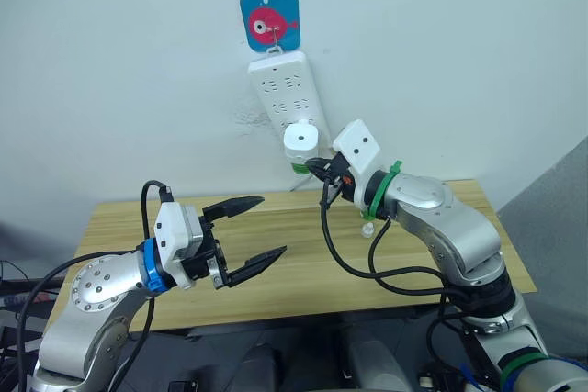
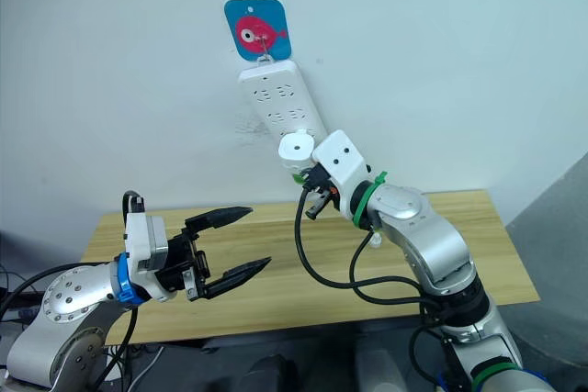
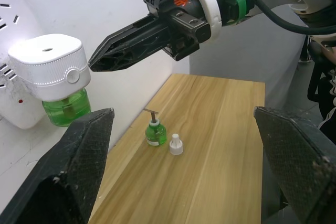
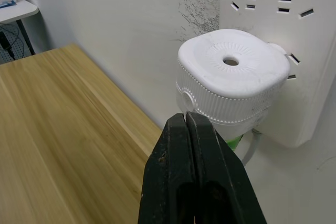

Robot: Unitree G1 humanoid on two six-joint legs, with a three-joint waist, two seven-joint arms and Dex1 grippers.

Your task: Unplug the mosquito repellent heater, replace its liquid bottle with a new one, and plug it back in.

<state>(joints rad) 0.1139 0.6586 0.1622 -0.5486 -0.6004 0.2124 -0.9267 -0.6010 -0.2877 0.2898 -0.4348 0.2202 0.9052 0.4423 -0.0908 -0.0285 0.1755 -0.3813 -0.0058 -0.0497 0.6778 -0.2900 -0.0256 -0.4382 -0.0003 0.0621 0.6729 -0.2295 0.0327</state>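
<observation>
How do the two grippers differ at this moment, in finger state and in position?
The left gripper has its fingers spread wide apart; the right gripper has its fingers pressed together. The left gripper hangs over the table's front part, holding nothing; the right gripper is raised near the wall, its tips close beside the mosquito repellent heater plugged into the power strip. Both have black fingers.

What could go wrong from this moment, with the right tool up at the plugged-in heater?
1. The right tool is shut just short of the mosquito repellent heater, so it cannot grip the heater until it opens; pushing on would only nudge it.
2. The power strip hangs from a single hook, so pulling the heater may swing or lift the strip rather than free the plug.
3. The spare bottle stands uncapped on the table and could tip.
</observation>
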